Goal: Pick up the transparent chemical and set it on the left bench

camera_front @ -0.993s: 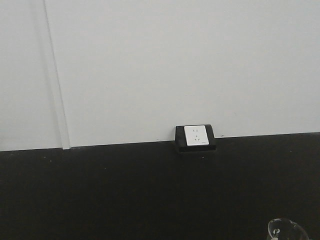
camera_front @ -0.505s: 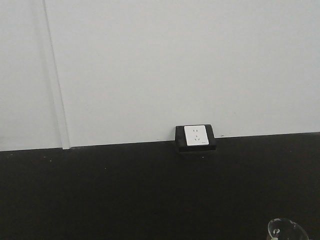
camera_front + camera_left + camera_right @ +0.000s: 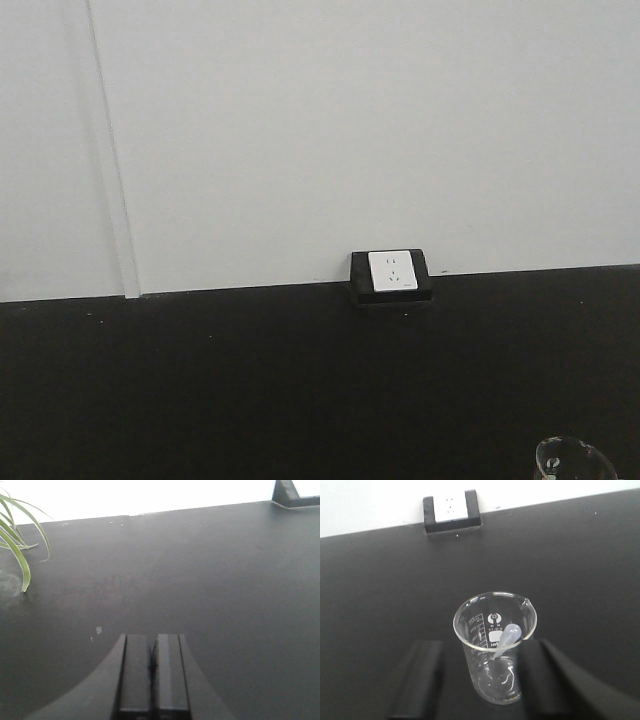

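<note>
The right gripper [image 3: 479, 649] is straddling the beaker [image 3: 479, 626]. Its jaws are standing wide apart at 9 and 3 o'clock of the glass and seem to be touching nothing. The dropper [image 3: 508, 637] is leaning inside the beaker, its bulb lying on the rim at about 4 o'clock. The left gripper [image 3: 151, 666] is hanging over the black worktop [image 3: 210, 580], jaws together and empty. The grab looks to be in hand. The next move is calling for a pinch on the glass, not the bulb, then a lift clear. The left bench is showing in no view.
</note>
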{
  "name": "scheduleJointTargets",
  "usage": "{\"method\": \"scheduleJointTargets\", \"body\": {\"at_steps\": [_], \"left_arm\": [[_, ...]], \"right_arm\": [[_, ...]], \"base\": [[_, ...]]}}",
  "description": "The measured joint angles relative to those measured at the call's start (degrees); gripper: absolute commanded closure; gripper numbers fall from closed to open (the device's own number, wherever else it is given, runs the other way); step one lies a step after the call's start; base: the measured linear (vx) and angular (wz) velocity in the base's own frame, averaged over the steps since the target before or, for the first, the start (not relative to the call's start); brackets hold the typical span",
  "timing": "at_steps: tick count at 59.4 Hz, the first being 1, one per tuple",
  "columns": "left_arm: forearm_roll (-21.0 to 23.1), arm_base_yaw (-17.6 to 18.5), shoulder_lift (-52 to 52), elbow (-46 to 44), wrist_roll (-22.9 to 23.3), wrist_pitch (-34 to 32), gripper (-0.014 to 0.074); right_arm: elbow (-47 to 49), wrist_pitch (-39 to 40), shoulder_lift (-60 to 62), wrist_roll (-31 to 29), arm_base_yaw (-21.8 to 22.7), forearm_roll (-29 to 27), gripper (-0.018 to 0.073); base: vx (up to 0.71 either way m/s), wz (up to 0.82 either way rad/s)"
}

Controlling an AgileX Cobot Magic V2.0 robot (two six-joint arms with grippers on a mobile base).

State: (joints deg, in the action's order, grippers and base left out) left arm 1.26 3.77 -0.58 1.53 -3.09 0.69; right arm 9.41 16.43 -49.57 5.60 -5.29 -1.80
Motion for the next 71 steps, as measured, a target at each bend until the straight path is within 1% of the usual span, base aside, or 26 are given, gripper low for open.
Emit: {"method": "scheduleJointTargets", "body": {"at_steps": [3, 7, 13, 17, 20, 25, 31, 36, 41, 54, 63, 71], "left_arm": [[0.0, 0.0, 0.0, 0.0, 0.0, 0.0, 0.06], [0.0, 0.0, 0.0, 0.0, 0.0, 0.0, 0.06], [0.0, 0.0, 0.0, 0.0, 0.0, 0.0, 0.06], [0.0, 0.0, 0.0, 0.0, 0.0, 0.0, 0.06], [0.0, 0.0, 0.0, 0.0, 0.0, 0.0, 0.06], [0.0, 0.0, 0.0, 0.0, 0.0, 0.0, 0.06], [0.0, 0.0, 0.0, 0.0, 0.0, 0.0, 0.06], [0.0, 0.0, 0.0, 0.0, 0.0, 0.0, 0.06], [0.0, 0.0, 0.0, 0.0, 0.0, 0.0, 0.06], [0.0, 0.0, 0.0, 0.0, 0.0, 0.0, 0.06], [0.0, 0.0, 0.0, 0.0, 0.0, 0.0, 0.06], [0.0, 0.0, 0.0, 0.0, 0.0, 0.0, 0.06]], "right_arm": [[0.0, 0.5, -0.6, -0.1, 0.0, 0.0, 0.0001], [0.0, 1.7, -1.4, -1.1, 0.0, 0.0, -0.0007], [0.0, 5.0, -3.5, -5.2, 0.0, -0.3, -0.0006], [0.0, 7.6, -5.5, -8.8, 0.0, -2.0, -0.0006], [0.1, 9.6, -7.2, -10.6, 0.0, -4.8, -0.0006], [0.1, 13.0, -10.2, -11.9, 0.0, -9.2, -0.0006], [0.1, 16.9, -13.6, -12.2, 0.0, -11.4, -0.0006], [0.4, 19.7, -16.4, -12.3, 0.0, -11.3, -0.0006], [0.4, 20.9, -18.7, -11.4, 0.0, -10.6, -0.0006], [0.4, 23.1, -24.6, -10.1, 0.0, -5.9, 0.0001], [0.6, 26.1, -27.0, -10.0, 0.0, -3.5, 0.0056], [0.7, 27.7, -27.7, -10.0, 0.0, -3.2, 0.0137]], "base": [[0.0, 0.0], [0.0, 0.0], [0.0, 0.0], [0.0, 0.0], [0.0, 0.0], [0.0, 0.0], [0.0, 0.0], [0.0, 0.0], [0.0, 0.0], [0.0, 0.0], [0.0, 0.0], [0.0, 0.0]]}}
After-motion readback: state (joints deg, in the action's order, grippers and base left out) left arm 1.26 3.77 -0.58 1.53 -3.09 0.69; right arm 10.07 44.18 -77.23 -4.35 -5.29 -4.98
